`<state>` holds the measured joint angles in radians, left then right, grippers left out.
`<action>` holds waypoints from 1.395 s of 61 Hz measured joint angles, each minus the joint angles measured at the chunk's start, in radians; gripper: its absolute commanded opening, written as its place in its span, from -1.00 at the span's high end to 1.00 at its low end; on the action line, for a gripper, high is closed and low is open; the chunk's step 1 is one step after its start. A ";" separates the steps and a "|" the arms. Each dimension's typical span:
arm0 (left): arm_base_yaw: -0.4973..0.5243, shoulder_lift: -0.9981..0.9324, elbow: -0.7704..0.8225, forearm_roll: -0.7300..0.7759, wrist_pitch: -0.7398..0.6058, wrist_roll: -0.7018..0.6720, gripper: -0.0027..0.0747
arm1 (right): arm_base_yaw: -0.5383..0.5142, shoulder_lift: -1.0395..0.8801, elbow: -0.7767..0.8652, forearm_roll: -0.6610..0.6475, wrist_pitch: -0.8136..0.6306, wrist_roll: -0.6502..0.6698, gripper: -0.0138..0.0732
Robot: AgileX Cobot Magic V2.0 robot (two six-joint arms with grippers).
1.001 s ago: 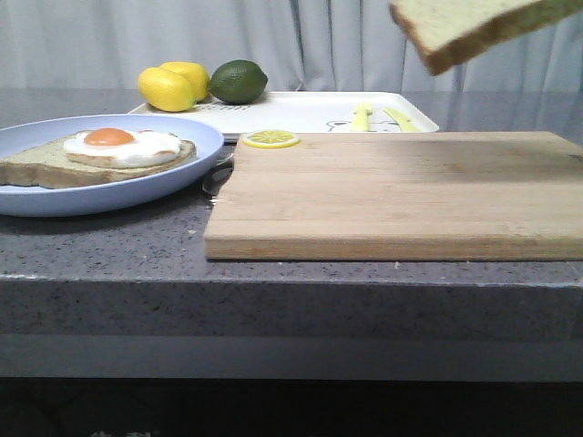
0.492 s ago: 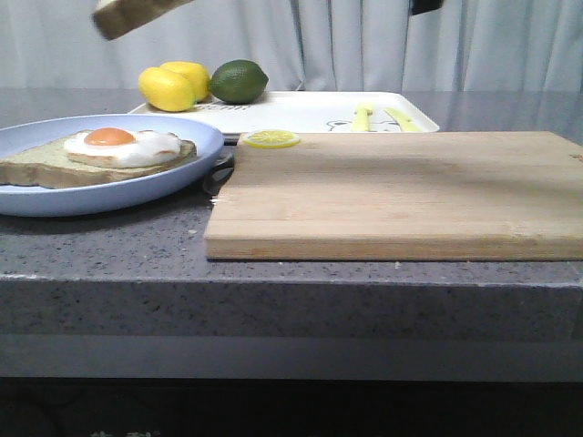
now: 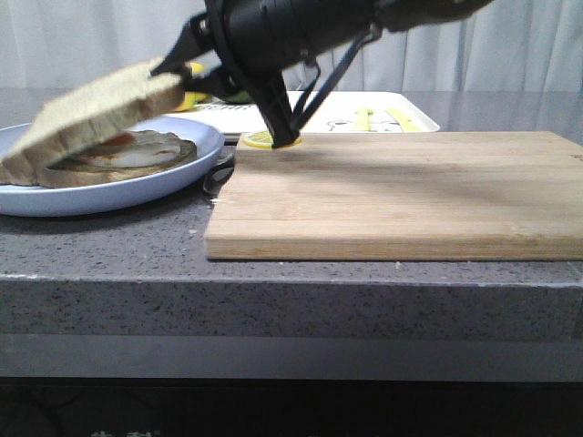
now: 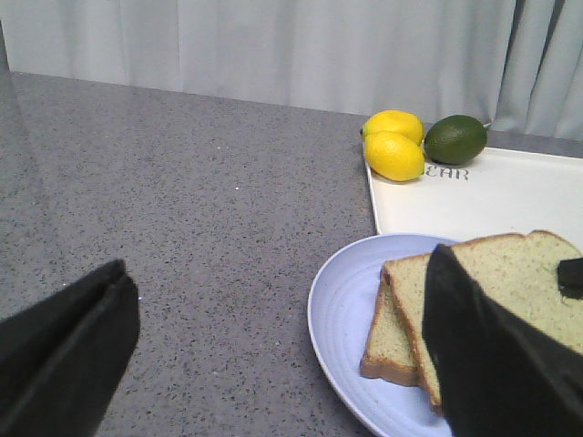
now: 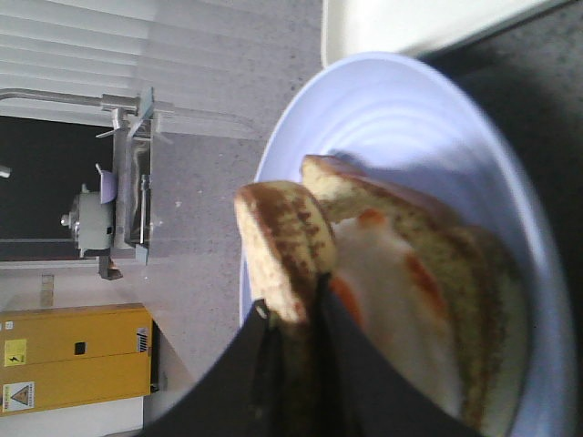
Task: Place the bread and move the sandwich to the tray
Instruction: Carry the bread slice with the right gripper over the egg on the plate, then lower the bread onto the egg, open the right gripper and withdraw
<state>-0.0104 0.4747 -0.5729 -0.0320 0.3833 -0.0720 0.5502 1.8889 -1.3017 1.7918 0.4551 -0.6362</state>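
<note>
My right gripper (image 3: pixel 178 78) reaches in from the upper right and is shut on one edge of the bread (image 3: pixel 91 114), a thick speckled slice with a brown crust. The slice hangs tilted just above the sandwich's fried egg (image 5: pixel 392 282) on the pale-blue plate (image 3: pixel 187 168); I cannot tell whether it touches. In the right wrist view the gripper (image 5: pixel 291 309) pinches the crust (image 5: pixel 282 237). In the left wrist view the left gripper (image 4: pixel 278 300) is open and empty over the counter beside the plate (image 4: pixel 346 309). The white tray (image 3: pixel 328 111) lies behind.
A wooden cutting board (image 3: pixel 401 191) fills the centre and right of the counter. A lemon slice (image 3: pixel 260 139) lies at its far left corner. Two lemons (image 4: pixel 393 150) and an avocado (image 4: pixel 455 138) sit at the tray's corner (image 4: pixel 492 196).
The bread went from the upper right across to the left and down over the plate. The right arm, out of view before, now stretches across the top of the front view.
</note>
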 measured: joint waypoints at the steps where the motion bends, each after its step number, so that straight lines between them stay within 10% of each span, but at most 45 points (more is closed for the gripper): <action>1: 0.000 0.000 0.000 0.000 0.000 0.000 -0.67 | 0.000 0.002 0.000 0.000 0.000 0.000 0.34; 13: 0.000 0.000 0.000 0.000 0.000 0.000 -0.67 | 0.000 0.010 -0.002 -0.009 0.004 0.000 -0.04; 41: 0.000 0.000 0.000 0.000 0.000 0.000 -0.67 | -0.036 -0.104 0.057 -0.108 0.003 0.000 -0.03; 61: 0.000 0.000 0.000 0.000 0.000 0.000 -0.67 | -0.250 -0.424 0.164 -0.392 0.106 0.000 -0.01; 79: 0.000 0.000 0.000 0.000 0.000 0.000 -0.67 | -0.487 -0.732 0.166 -0.878 0.308 0.088 0.86; 85: 0.000 0.000 0.000 0.000 0.000 0.000 -0.67 | -0.508 -0.788 0.166 -1.085 0.328 0.178 0.82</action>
<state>-0.0104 0.4747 -0.5729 -0.0320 0.3833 -0.0720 0.0425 1.1008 -1.1361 0.7071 0.7829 -0.4579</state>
